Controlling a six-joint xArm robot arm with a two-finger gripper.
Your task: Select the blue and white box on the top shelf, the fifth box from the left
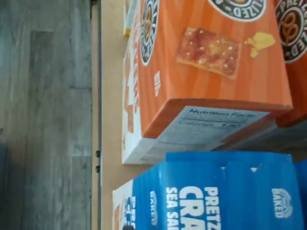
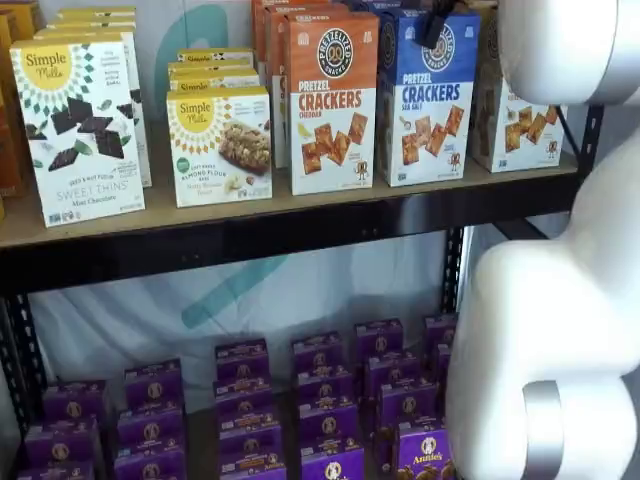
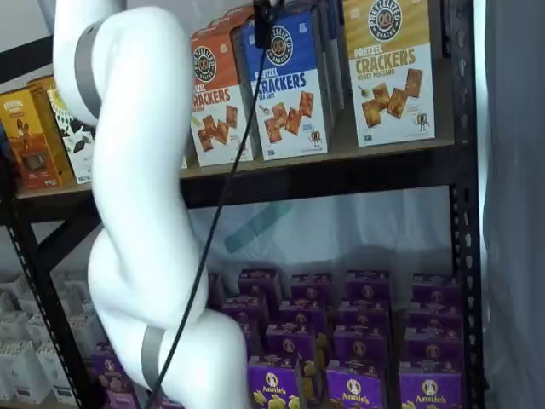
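The blue and white box (image 2: 428,100) stands upright on the top shelf (image 2: 250,238), between an orange box and a yellow-topped one; it also shows in a shelf view (image 3: 289,85). In the wrist view its blue top (image 1: 216,191) is close, on the wooden board (image 1: 110,96). My gripper (image 2: 437,22) shows only as black fingers hanging from the view's edge in front of the box's upper part, with a cable beside them in a shelf view (image 3: 266,21). No gap and no grip can be made out.
The orange CHEDDAR box (image 2: 332,100) stands right beside the blue one. The yellow-topped cracker box (image 3: 390,68) is on its other side. Simple Mills boxes (image 2: 80,125) fill the shelf's left. Purple boxes (image 2: 320,400) sit on the lower shelf. My white arm (image 3: 136,213) stands before the shelves.
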